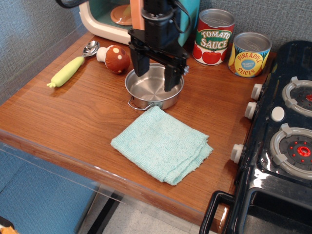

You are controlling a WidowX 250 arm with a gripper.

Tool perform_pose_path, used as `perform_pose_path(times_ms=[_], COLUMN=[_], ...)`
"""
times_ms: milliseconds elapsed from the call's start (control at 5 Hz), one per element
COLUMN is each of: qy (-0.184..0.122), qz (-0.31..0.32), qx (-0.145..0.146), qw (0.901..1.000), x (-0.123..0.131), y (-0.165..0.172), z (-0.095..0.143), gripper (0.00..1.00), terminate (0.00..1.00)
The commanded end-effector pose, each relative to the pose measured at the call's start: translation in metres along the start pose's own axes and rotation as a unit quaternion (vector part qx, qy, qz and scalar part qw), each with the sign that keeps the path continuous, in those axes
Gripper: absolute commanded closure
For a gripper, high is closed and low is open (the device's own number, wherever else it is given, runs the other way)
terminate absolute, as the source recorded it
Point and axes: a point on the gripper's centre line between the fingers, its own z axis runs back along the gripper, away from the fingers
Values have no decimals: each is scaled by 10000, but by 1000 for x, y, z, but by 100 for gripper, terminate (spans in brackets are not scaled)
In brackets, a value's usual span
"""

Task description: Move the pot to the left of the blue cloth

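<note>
Hand (156, 70) open over pot (153, 90), "TOMATO SAUCE" can (213, 36)

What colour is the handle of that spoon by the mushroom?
The spoon's plastic handle is light yellow-green, seen best in the observation.image view.

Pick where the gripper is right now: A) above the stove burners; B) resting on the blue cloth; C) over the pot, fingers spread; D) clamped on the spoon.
C: the gripper hangs over the pot with its two fingers apart, well off the blue cloth.
</note>
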Motion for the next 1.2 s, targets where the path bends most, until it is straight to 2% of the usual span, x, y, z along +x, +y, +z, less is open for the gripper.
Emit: perform_pose_path(times_ms=[0, 200, 400, 800, 1000], qy=[8, 152, 23, -322, -694], qz=[14, 52, -231, -493, -481], qx=[-174, -70, -266, -278, -414], qw=[9998, 9998, 9994, 9979, 9956], x=[23, 25, 24, 29, 37], y=[-30, -28, -26, -20, -8], z=[-26, -44, -49, -27, 5], gripper=[0, 0, 100, 100, 100], terminate=[0, 0, 0, 0, 0])
